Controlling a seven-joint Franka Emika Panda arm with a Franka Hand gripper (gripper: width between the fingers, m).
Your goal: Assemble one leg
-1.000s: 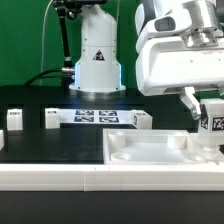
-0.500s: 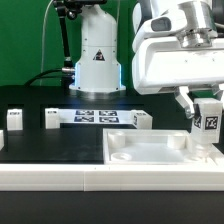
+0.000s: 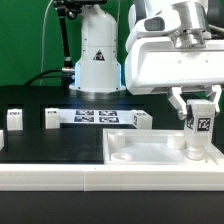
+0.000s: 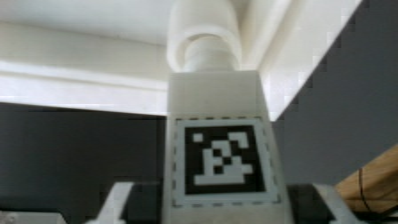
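Note:
My gripper [image 3: 200,108] is shut on the leg [image 3: 202,128], a small white post with a black-and-white tag on its face. I hold it upright over the far right end of the wide white panel [image 3: 150,152], its lower end at or just above a round socket there. In the wrist view the leg [image 4: 221,140] fills the middle, tag toward the camera, with one finger [image 4: 128,200] close against each side. The panel [image 4: 107,70] shows beyond it.
The marker board [image 3: 95,117] lies on the black table behind the panel. Three other white posts stand on the table: one [image 3: 13,120] at the exterior view's left, one [image 3: 50,120] beside it, one [image 3: 140,121] near the board. The robot base [image 3: 97,60] stands behind.
My gripper has carried the leg toward the exterior view's left, from the frame's right edge to over the panel's right end.

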